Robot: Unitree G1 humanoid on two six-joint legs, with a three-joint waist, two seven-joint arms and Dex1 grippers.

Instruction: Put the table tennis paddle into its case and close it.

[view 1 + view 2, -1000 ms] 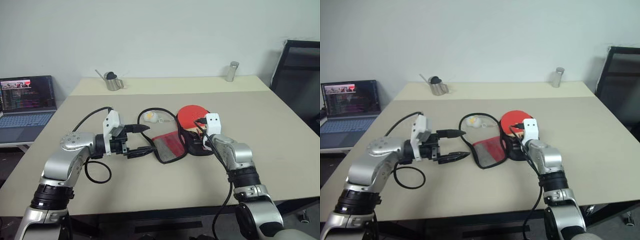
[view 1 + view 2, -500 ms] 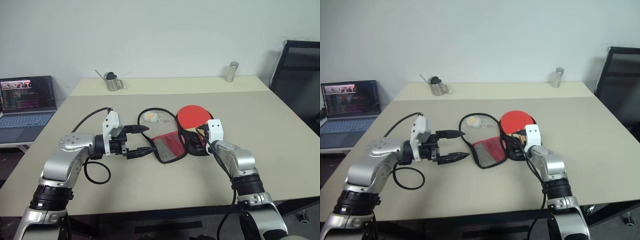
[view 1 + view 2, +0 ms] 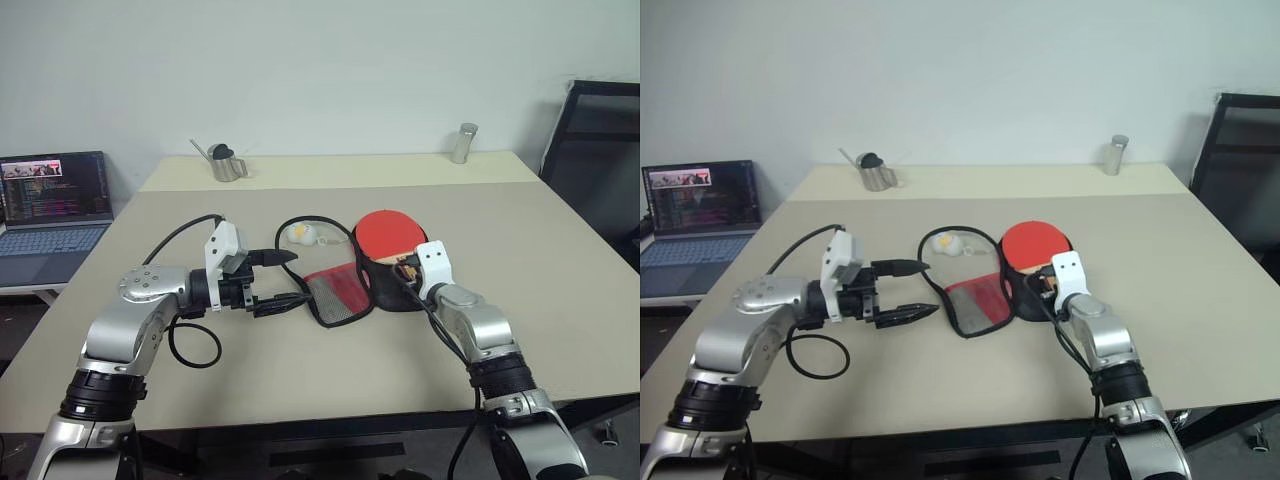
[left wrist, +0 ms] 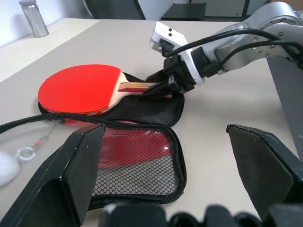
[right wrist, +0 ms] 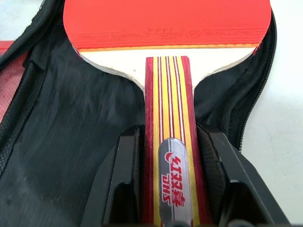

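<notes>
The table tennis paddle [image 3: 388, 233] lies red face up on the black inner half of the opened case [image 3: 393, 297], handle pointing toward me. The case's red mesh flap [image 3: 335, 293] is folded out flat to the paddle's left. My right gripper [image 5: 173, 137] reaches in from the near side, its fingers [image 5: 125, 165] pressed against both sides of the striped wooden handle [image 4: 137, 87]. My left gripper [image 3: 297, 278] hovers open just left of the mesh flap, holding nothing.
A white-yellow ball charm [image 3: 297, 233] on a whitish cord lies within the far part of the case's opened flap. A metal watering can [image 3: 225, 162] and a metal bottle [image 3: 463, 143] stand at the table's far edge. A laptop [image 3: 55, 210] sits off to the left, a black chair [image 3: 595, 150] to the right.
My right gripper's fingers have closed in on the paddle handle and the hand has drifted slightly right and down. The left arm has not moved.
</notes>
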